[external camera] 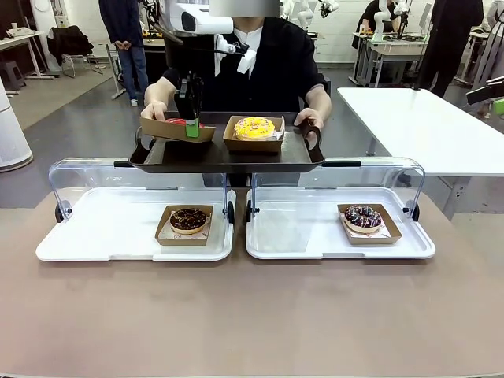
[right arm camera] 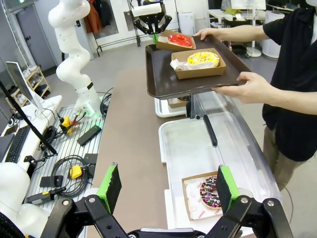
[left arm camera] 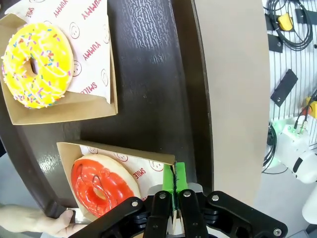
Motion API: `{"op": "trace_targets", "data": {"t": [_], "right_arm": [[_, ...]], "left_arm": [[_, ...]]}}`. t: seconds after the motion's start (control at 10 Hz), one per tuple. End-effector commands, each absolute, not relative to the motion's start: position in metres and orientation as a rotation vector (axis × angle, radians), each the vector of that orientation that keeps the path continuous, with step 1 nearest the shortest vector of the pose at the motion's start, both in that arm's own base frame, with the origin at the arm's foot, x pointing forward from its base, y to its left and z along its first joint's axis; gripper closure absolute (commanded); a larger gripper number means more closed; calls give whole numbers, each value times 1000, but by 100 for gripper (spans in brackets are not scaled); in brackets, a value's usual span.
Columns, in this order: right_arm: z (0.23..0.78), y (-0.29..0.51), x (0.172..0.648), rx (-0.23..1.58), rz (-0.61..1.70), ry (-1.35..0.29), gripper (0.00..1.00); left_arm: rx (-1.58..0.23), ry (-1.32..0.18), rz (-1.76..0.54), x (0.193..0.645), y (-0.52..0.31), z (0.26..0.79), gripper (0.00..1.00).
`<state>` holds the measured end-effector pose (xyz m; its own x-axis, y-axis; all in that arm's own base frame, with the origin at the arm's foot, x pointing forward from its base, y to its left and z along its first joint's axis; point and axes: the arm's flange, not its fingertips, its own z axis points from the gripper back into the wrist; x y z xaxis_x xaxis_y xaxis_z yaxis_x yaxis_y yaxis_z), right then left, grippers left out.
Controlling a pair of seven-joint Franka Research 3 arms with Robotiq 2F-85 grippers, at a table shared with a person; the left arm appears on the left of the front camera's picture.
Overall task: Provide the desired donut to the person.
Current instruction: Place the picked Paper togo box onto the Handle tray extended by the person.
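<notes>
The person [external camera: 260,63] in a black jacket holds a dark brown tray [external camera: 228,153] with both hands across the table. On the tray sits a cardboard box with a yellow sprinkled donut [external camera: 254,127]. Beside it is a box with a red-glazed donut [left arm camera: 101,186], at the tray's left end. My left gripper [left arm camera: 173,173] is shut on that box's rim. I cannot tell whether the box rests on the tray or hangs just above it. My right gripper [right arm camera: 168,186] stands open over the near right side of the table with nothing between its fingers.
Two white display trays with raised clear lids lie below the person's tray. The left one [external camera: 94,236] holds a chocolate donut [external camera: 189,220]. The right one [external camera: 307,236] holds a sprinkled chocolate donut [external camera: 363,217]. A white table [external camera: 425,126] stands at the right.
</notes>
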<state>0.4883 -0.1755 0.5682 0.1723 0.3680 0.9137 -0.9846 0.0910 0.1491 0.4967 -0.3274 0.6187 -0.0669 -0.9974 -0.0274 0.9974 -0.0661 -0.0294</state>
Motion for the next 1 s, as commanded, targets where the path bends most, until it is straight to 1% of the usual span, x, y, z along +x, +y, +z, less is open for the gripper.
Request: {"op": "trace_targets", "data": {"t": [0.0, 0.1, 0.2, 0.3, 0.4, 0.5, 0.6, 0.7, 0.8, 0.9], "right_arm": [[567, -176, 488, 959, 1203, -839, 0], [567, -176, 488, 959, 1203, -839, 0], [567, -176, 488, 959, 1203, -839, 0], [567, -176, 488, 959, 1203, -839, 0], [567, -176, 488, 959, 1203, -839, 0], [567, -176, 488, 959, 1203, -839, 0], [567, -176, 488, 959, 1203, -839, 0], [567, -176, 488, 959, 1203, -839, 0], [567, -176, 488, 959, 1203, -839, 0], [567, -176, 488, 959, 1203, -839, 0]], "left_arm": [[-13, 41, -1630, 507, -333, 623, 99], [-24, 43, -1630, 509, -332, 621, 99], [-27, 43, -1628, 509, -332, 620, 73], [-27, 42, -1632, 510, -332, 620, 39], [-29, 41, -1631, 510, -331, 620, 13], [-29, 42, -1629, 510, -331, 619, 0], [-32, 44, -1626, 510, -331, 619, 0], [-32, 46, -1625, 510, -331, 619, 17], [-34, 46, -1623, 509, -330, 619, 7], [-36, 46, -1624, 509, -330, 620, 0]]}}
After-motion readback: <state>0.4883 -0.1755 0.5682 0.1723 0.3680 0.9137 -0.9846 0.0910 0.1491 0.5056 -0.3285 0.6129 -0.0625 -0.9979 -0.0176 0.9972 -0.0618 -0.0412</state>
